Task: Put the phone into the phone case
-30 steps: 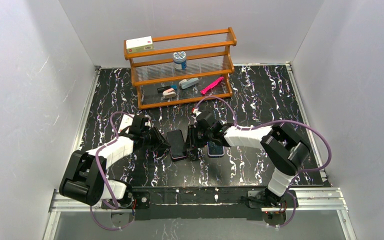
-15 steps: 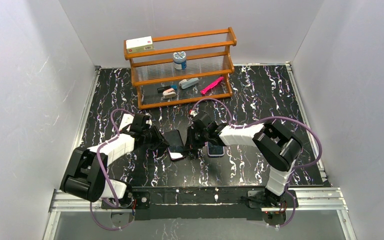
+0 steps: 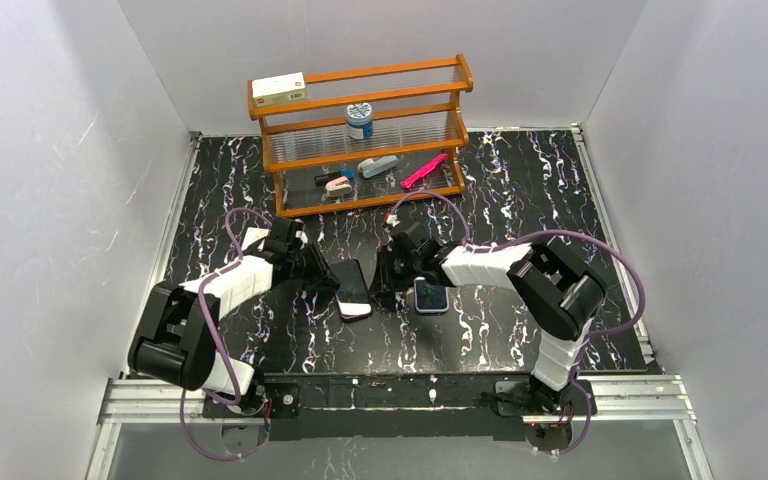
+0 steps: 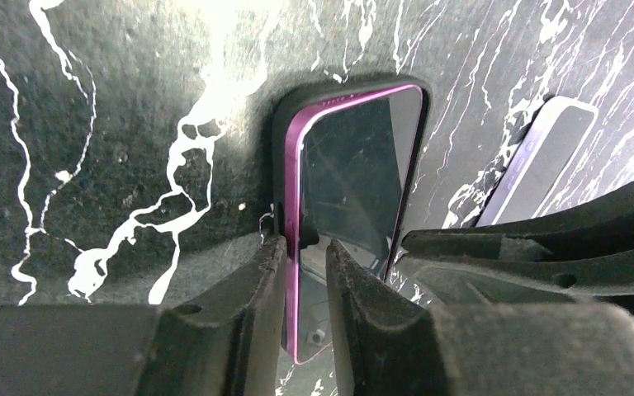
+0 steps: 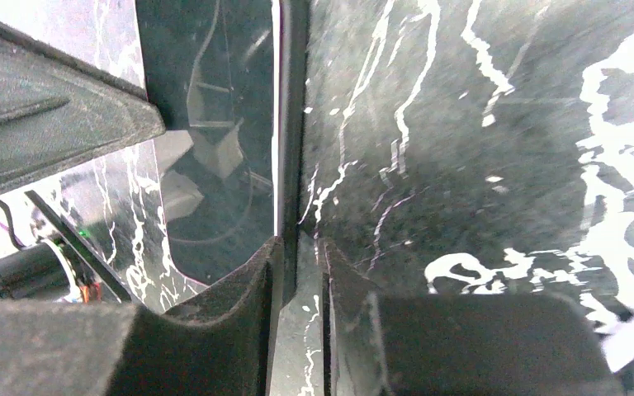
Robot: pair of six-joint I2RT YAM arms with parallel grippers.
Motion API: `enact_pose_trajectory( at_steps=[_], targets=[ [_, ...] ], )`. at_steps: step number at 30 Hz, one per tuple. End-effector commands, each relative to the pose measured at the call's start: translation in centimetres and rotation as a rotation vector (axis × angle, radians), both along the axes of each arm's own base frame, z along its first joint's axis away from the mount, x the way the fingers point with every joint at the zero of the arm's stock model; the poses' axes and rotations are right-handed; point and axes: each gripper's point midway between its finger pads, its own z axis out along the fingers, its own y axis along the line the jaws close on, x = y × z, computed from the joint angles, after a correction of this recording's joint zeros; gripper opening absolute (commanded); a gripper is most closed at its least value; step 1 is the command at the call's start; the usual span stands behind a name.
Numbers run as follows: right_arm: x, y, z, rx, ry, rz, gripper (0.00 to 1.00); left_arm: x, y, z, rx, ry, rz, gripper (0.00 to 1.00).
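The phone, magenta-edged with a glossy dark screen, lies in its black case mid-table between my two grippers. My left gripper (image 3: 328, 277) is shut on its left wall; the left wrist view shows my gripper (image 4: 304, 239) with one finger on each side of the case (image 4: 355, 165) rim. My right gripper (image 3: 382, 283) pinches the opposite long edge; the right wrist view shows my gripper (image 5: 300, 243) narrowly closed on the case's (image 5: 293, 124) wall. Another phone (image 3: 430, 297), dark-screened with a pale lavender rim, lies flat just right of my right gripper and also shows in the left wrist view (image 4: 545, 157).
A wooden rack (image 3: 360, 140) stands at the back with a white box, a jar, a pink tool and small items on its shelves. Grey walls enclose the black marbled table (image 3: 520, 190). Purple cables loop from both arms.
The right gripper has come down slightly and the left has barely moved, with the case between them. The case has stayed about where it was. The phone has not moved.
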Motion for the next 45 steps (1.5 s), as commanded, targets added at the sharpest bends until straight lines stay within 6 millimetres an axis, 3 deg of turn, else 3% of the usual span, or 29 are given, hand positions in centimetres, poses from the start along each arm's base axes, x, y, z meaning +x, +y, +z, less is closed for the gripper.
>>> enact_pose_trajectory(
  at_steps=[1, 11, 18, 25, 36, 45],
  targets=[
    [3.3, 1.1, 3.5, 0.116, -0.069, -0.017, 0.31, 1.0, 0.3, 0.6, 0.039, -0.011, 0.001, 0.25],
    [4.8, 3.4, 3.2, 0.162, -0.055, 0.016, 0.32, 0.7, 0.3, -0.2, 0.05, 0.011, -0.023, 0.19],
    [4.1, 4.2, 1.4, 0.153, 0.01, 0.032, 0.28, 0.0, -1.1, -0.7, -0.046, 0.028, -0.051, 0.09],
    [3.4, 4.3, 1.1, 0.149, 0.028, 0.038, 0.27, 0.0, -2.1, -0.9, -0.096, 0.036, -0.076, 0.09],
    [5.4, 2.2, 6.5, 0.128, -0.135, -0.037, 0.29, 0.6, -1.3, 0.6, -0.048, -0.002, -0.048, 0.22],
    [6.2, 0.5, 4.9, 0.1, -0.119, -0.069, 0.33, 0.5, -1.2, 0.4, -0.044, 0.004, -0.046, 0.2]
  ],
)
